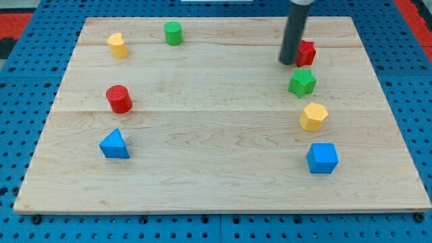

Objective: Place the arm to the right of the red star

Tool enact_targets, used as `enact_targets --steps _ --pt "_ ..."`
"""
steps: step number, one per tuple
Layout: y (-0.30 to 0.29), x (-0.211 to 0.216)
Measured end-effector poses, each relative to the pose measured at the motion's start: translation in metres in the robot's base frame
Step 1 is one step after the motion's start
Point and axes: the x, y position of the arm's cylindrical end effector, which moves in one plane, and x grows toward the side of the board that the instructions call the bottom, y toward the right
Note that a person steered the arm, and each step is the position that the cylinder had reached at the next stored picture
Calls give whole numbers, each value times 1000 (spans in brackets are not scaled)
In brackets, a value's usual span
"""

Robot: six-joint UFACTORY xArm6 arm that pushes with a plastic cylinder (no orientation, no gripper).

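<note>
The red star lies near the view's top right of the wooden board, partly hidden behind my rod. My tip rests on the board just left of the red star, touching or nearly touching its left side. A green star sits directly below the red star and a little right of my tip.
A yellow hexagon and a blue cube lie below the green star. On the left are a yellow block, a green cylinder, a red cylinder and a blue triangle. The wooden board sits on a blue pegboard.
</note>
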Motion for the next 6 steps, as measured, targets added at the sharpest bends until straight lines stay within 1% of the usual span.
enact_targets --steps 1,2,3,4,5,6 --pt "-61 -9" --pt "-3 -75" --pt "67 -102" --pt "126 -79" --pt "148 -27" --pt "137 -9"
